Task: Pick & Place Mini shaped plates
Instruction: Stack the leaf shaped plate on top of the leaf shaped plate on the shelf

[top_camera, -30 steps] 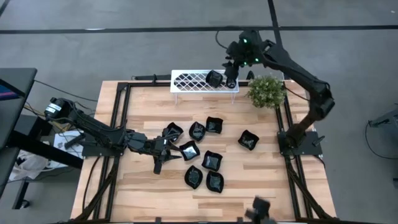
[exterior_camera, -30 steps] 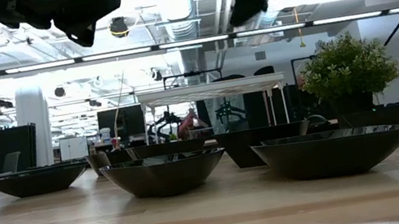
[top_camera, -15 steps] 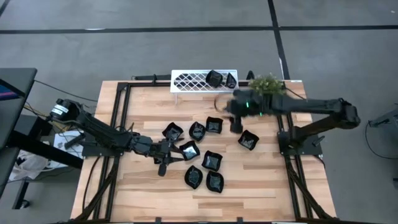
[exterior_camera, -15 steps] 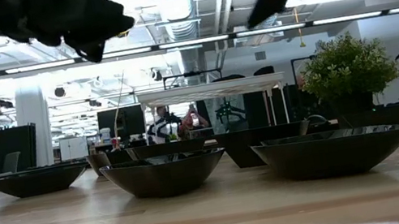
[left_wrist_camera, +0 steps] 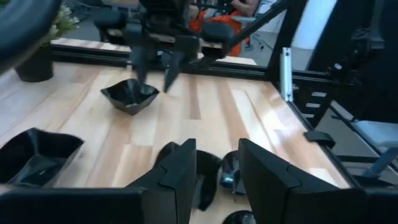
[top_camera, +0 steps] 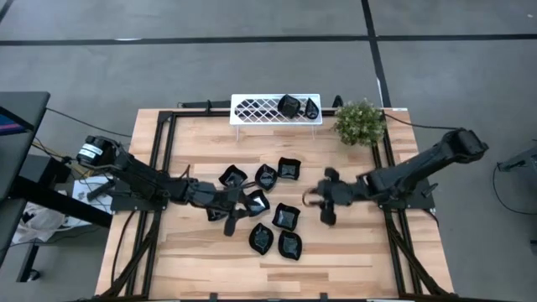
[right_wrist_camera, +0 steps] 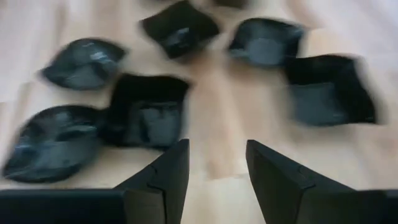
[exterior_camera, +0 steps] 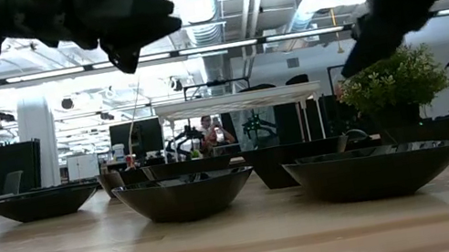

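From above, the left pincer [top_camera: 232,207] reaches in low over the wooden bench [top_camera: 193,252] and sits among the mini shaped plates [top_camera: 274,220], with one square plate [top_camera: 255,202] just beyond its tips and another plate [top_camera: 232,177] just to one side. The right pincer [top_camera: 319,200] comes in from the opposite side and hovers where a lone plate lies apart from the cluster; the overhead view hides that plate under the arm, but the left wrist view shows it plainly, a square dish [left_wrist_camera: 130,96] resting on the wood directly below the right pincer's spread fingers [left_wrist_camera: 138,62]. The left wrist view also shows the left pincer's own fingers [left_wrist_camera: 180,171] apart, with dark plates [left_wrist_camera: 208,180] low between and just ahead of them, nothing clamped. The right wrist view shows that pincer's fingers [right_wrist_camera: 171,168] apart over bare wood, with several plates [right_wrist_camera: 146,109] spread ahead. The overhead view shows two more plates [top_camera: 289,106] resting on the white lattice rack [top_camera: 260,108] at the bench's far edge, well away from both pincers, beside a green potted plant [top_camera: 360,122]. The low view shows plates [exterior_camera: 185,194] resting flat on the bench with both arms above them.
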